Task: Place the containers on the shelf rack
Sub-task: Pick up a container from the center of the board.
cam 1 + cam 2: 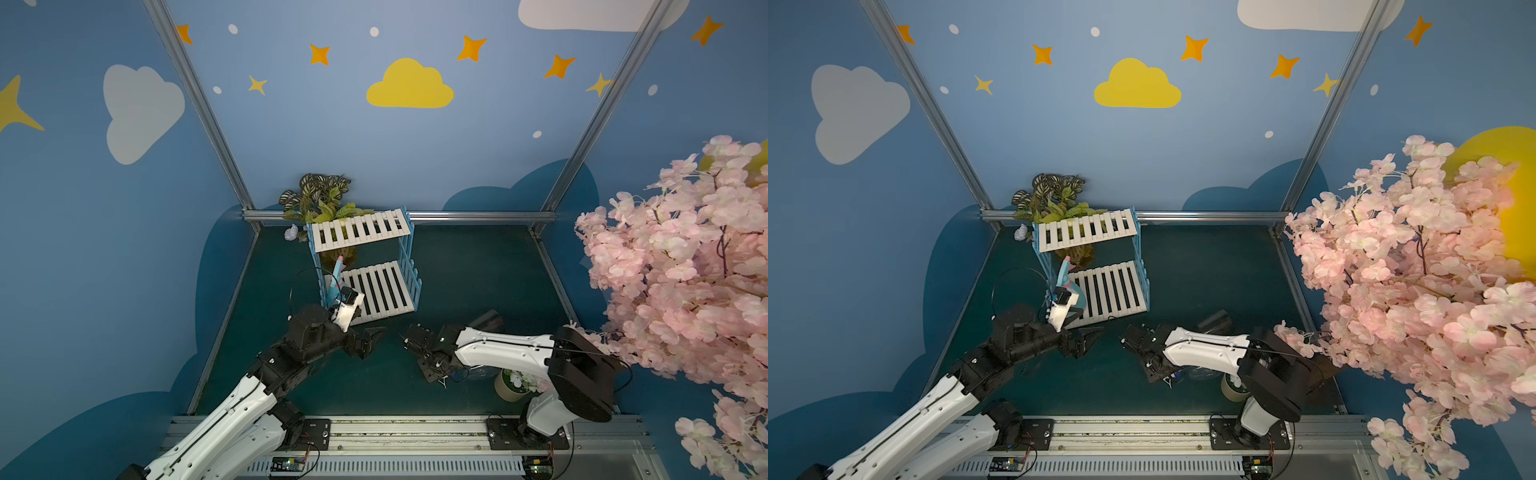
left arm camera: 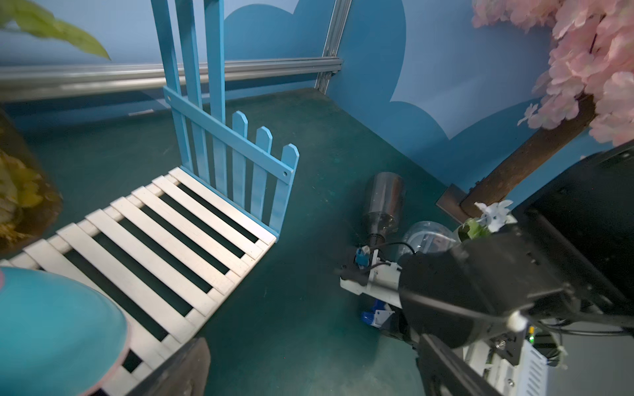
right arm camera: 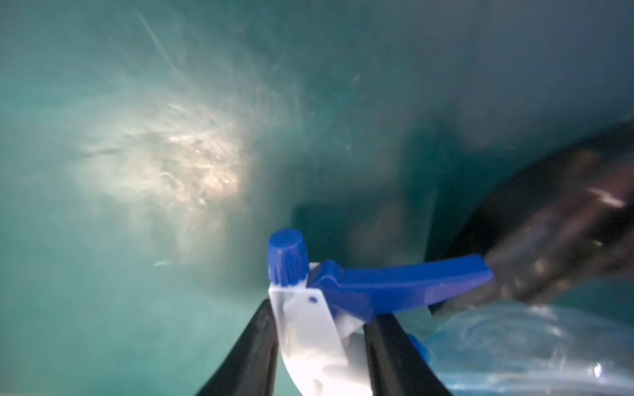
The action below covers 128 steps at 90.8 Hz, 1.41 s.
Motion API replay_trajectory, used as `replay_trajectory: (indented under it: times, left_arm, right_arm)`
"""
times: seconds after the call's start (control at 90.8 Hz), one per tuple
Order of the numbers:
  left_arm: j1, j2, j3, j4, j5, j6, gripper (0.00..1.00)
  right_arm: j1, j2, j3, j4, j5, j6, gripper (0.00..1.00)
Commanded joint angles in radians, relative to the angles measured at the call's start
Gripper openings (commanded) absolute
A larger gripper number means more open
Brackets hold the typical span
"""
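Found opaque light blue, pink-trimmed spray bottle (image 1: 336, 276) on lower tier of white-slatted, blue-fenced shelf rack (image 1: 376, 289), left fingers (image 2: 178, 370) spread nearby. Caught right fingers (image 3: 247, 353) pinching trigger head of clear spray bottle (image 3: 531, 346) on green desk (image 2: 308, 308); noted dark smoky bottle (image 2: 382, 199) beside it, unshelved.

Leafy plant (image 1: 318, 195) at my surface's (image 1: 478, 270) far edge, cream flower pot (image 1: 505, 390) near the front-right corner, pink blossom tree (image 1: 681, 270) overhanging the right edge.

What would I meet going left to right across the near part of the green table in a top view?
Black left gripper → black right gripper → dark smoky plastic spray bottle lying down → cream round pot of white flowers → pink blossom tree.
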Motion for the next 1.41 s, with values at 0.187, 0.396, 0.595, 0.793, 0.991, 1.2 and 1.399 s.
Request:
replay_trajectory:
  times: [0.187, 0.396, 0.595, 0.793, 0.991, 1.2, 1.399]
  left_arm:
    - [-0.202, 0.132, -0.145, 0.292, -0.008, -0.306, 0.96]
    - [-0.323, 0.376, -0.036, 0.36, -0.03, -0.352, 0.96]
    - [-0.322, 0.478, -0.024, 0.473, -0.064, -0.407, 0.95]
    - [-0.319, 0.532, -0.002, 0.496, -0.085, -0.425, 0.84]
    - [-0.313, 0.548, -0.011, 0.542, -0.104, -0.441, 0.64]
    - [-0.305, 0.511, -0.047, 0.581, -0.146, -0.445, 0.52]
    - [-0.299, 0.518, -0.043, 0.584, -0.139, -0.446, 0.32]
  right_arm:
    - [-0.165, -0.27, -0.04, 0.155, -0.215, 0.105, 0.4]
    - [-0.236, -0.369, -0.084, 0.36, -0.278, 0.237, 0.39]
    - [-0.252, -0.412, -0.154, 0.55, -0.298, 0.383, 0.38]
    - [-0.251, -0.41, -0.161, 0.605, -0.332, 0.407, 0.37]
    - [-0.25, -0.409, -0.177, 0.651, -0.363, 0.444, 0.37]
    - [-0.25, -0.409, -0.2, 0.682, -0.386, 0.475, 0.36]
    - [-0.251, -0.409, -0.203, 0.687, -0.399, 0.481, 0.36]
